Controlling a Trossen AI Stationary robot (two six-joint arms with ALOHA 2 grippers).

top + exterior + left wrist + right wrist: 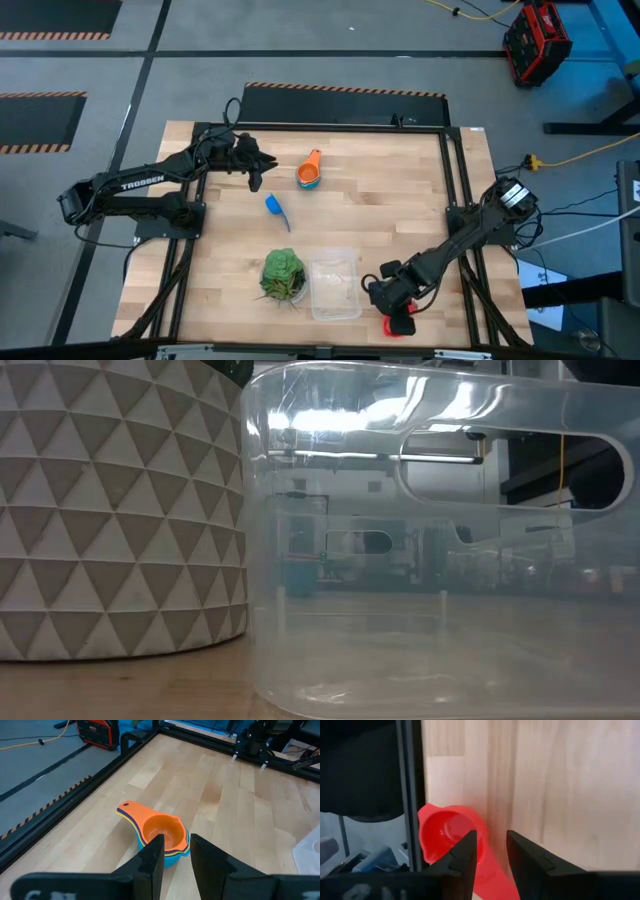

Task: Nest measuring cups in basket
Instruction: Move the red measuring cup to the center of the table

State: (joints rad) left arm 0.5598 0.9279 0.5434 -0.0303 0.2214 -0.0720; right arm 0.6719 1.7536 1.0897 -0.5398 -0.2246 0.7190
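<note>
A stack of nested measuring cups (310, 172), orange on top (161, 832), sits on the table at the far middle. My left gripper (256, 176) (176, 854) hovers open just left of it. A lone blue cup (277, 208) lies nearer the middle. The clear basket (335, 285) (440, 540) stands at the near edge, beside the green leafy ball (283, 273). A red cup (400, 325) (447, 837) lies by the near edge's frame bar. My right gripper (386, 298) (491, 851) is open, tipped down over it, and the cup's handle (494, 870) shows in the gap between its fingers.
The leafy ball sits in a white pot with a triangle pattern (110, 510), touching or nearly touching the basket's left side. Black frame rails (458, 180) run along the table's edges; one (411, 795) lies right beside the red cup. Bare wood lies between the stack and the basket.
</note>
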